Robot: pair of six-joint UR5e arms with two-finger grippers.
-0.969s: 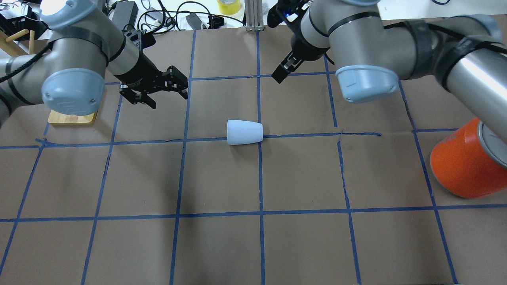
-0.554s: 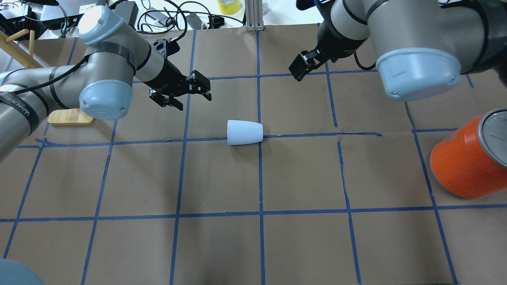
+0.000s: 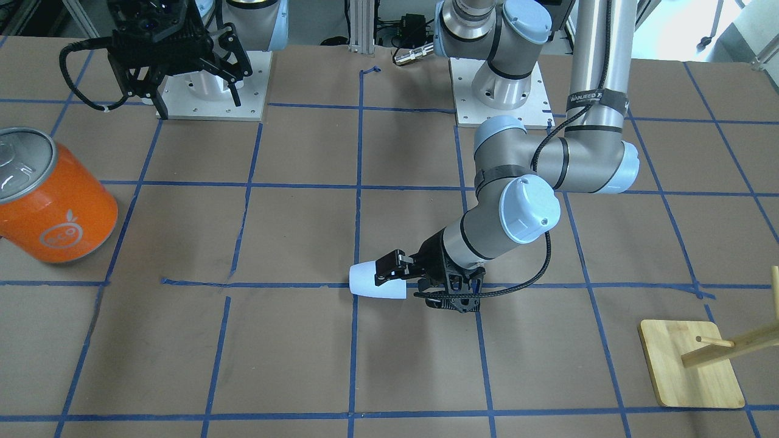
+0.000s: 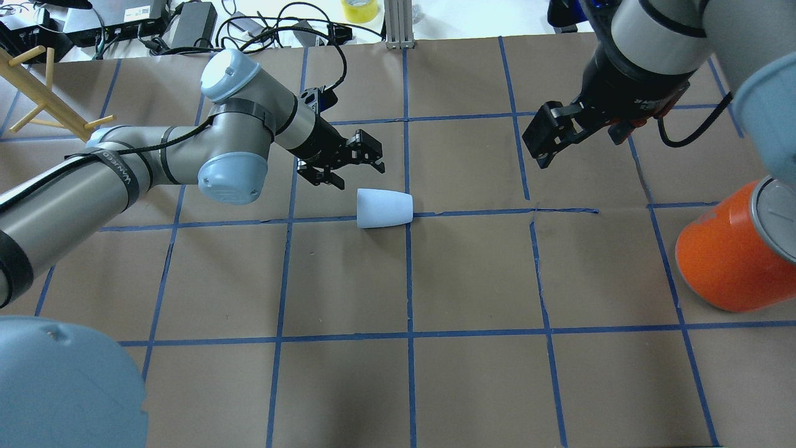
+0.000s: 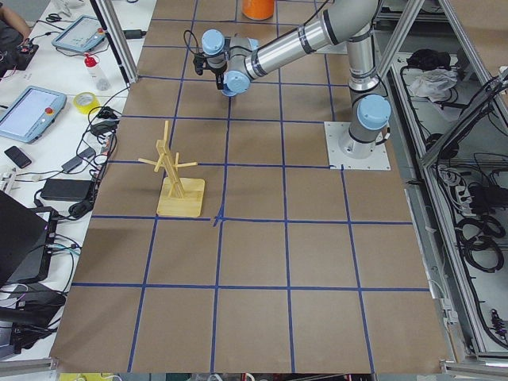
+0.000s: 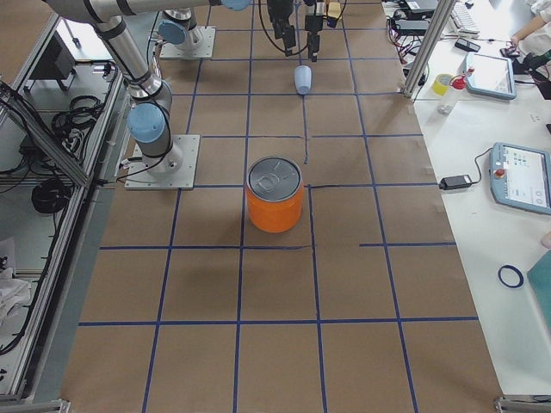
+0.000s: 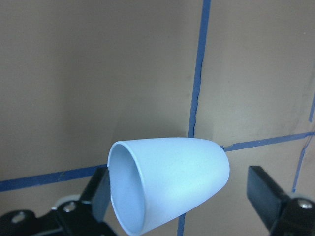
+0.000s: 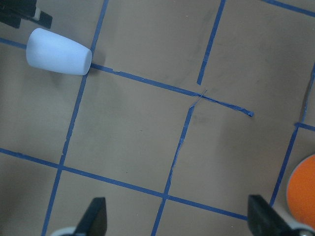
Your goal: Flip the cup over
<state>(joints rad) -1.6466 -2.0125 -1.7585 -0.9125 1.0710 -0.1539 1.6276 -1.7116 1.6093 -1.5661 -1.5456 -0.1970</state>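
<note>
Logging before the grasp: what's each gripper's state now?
Left gripper: open, close to the cup, holding nothing.
Right gripper: open, empty.

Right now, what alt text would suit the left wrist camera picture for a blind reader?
A small pale blue cup lies on its side on a brown table crossed by blue tape, open mouth toward the camera. The left tool holds its black fingers open, one on each side of it.

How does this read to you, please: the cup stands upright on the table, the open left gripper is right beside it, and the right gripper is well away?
One slip: the cup lies on its side, not upright, as the overhead view shows. The rest holds: the open left gripper is right beside it and the right gripper is well away.
</note>
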